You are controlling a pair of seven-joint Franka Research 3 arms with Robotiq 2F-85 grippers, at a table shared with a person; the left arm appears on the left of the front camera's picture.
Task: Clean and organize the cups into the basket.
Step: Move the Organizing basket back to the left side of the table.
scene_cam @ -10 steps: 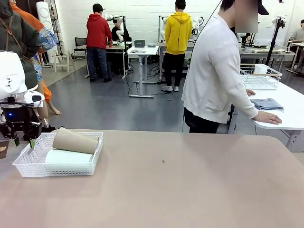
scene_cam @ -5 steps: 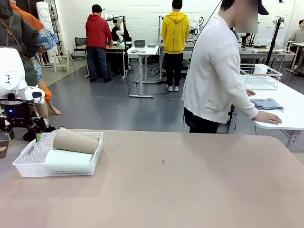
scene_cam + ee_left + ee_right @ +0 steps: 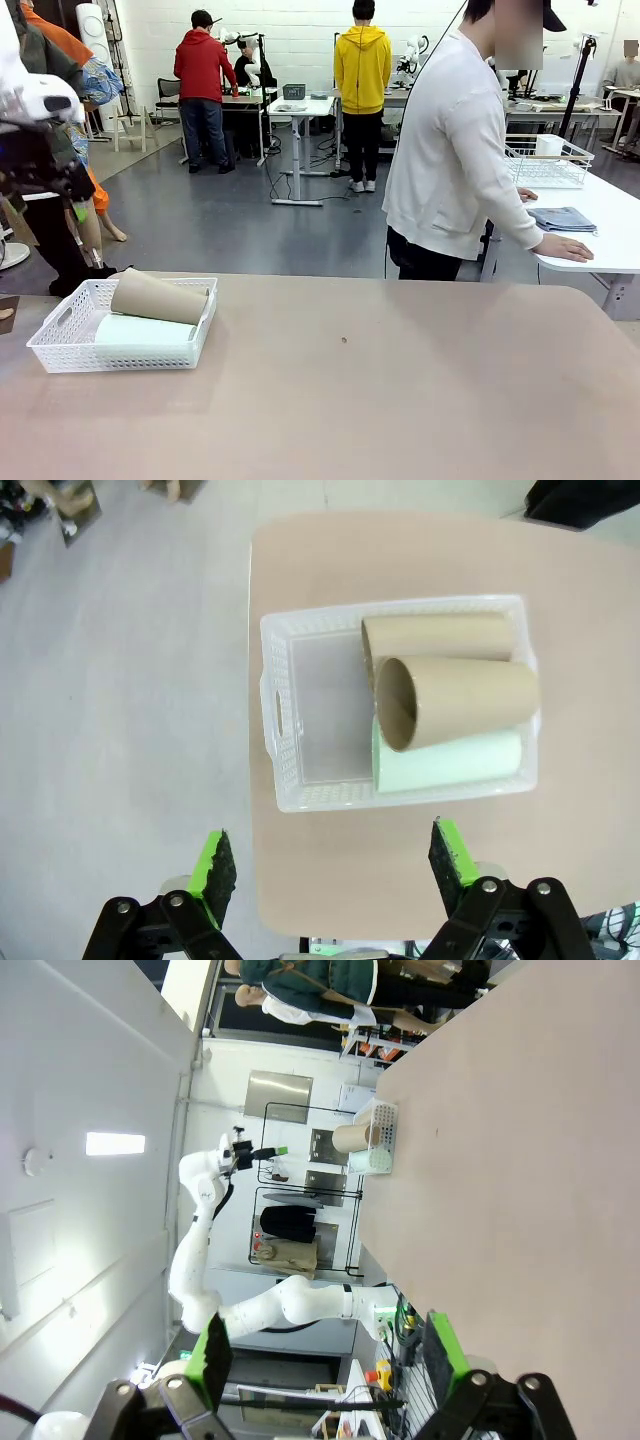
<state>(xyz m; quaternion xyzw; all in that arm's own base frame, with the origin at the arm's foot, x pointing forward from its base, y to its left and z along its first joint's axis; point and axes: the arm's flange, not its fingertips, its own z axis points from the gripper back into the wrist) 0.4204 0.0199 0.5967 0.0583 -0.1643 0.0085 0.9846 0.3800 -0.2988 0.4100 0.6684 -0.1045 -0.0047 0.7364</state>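
Lying on their sides in the white lattice basket (image 3: 300, 710) are three cups: a mint green cup (image 3: 450, 765) along one long wall, a brown cup (image 3: 440, 637) along the opposite wall, and a second brown cup (image 3: 455, 702) stacked on top between them, its open mouth facing the bare half of the basket. From the front, the basket (image 3: 70, 345) sits at the far left of the worktop (image 3: 380, 390), the top brown cup (image 3: 158, 296) resting over the green one (image 3: 145, 330). Up above it hangs the left pincer (image 3: 335, 865), green-padded fingers spread wide apart and holding nothing. The right pincer (image 3: 325, 1350) also stands open and bare, looking along the worktop toward the far-off basket (image 3: 375, 1138). Across the worktop, a person in a white top (image 3: 450, 150) is turned away, a hand (image 3: 565, 247) on the neighbouring table.
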